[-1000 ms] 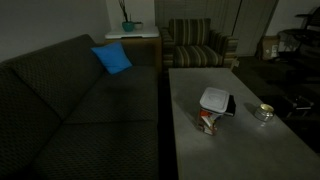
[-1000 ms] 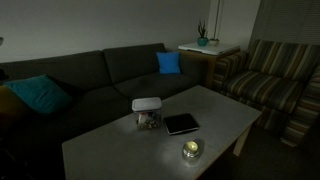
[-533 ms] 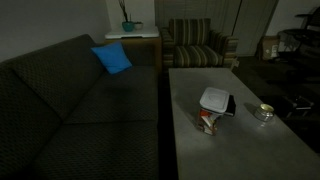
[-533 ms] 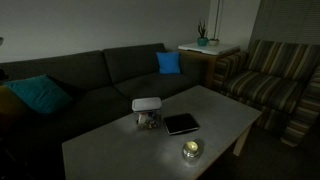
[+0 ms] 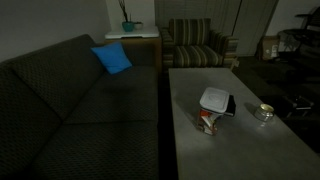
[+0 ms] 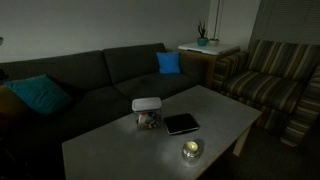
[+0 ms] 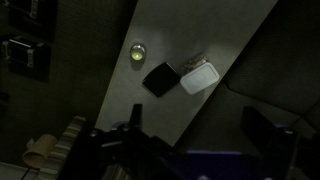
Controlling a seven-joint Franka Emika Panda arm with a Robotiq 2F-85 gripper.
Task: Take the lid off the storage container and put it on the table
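Observation:
The white lid [image 5: 213, 98] sits on the storage container [image 5: 206, 121], which shows red-orange and white on its side, on the pale grey table [image 5: 235, 155]. Both exterior views show it; there is the lid [image 6: 148, 103] on the container [image 6: 149, 120]. In the wrist view the lid [image 7: 199, 78] lies far below, covering most of the container. My gripper [image 7: 200, 135] shows only in the wrist view. Its two dark fingers are spread wide and empty, high above the table [image 7: 170, 30] and well away from the lid.
A flat black item [image 5: 229, 106] lies beside the container, and a small round shiny dish [image 5: 264, 112] stands further along the table. A dark sofa [image 5: 70, 110] with a blue cushion [image 5: 112, 58] runs along the table. A striped armchair [image 5: 195, 45] stands beyond.

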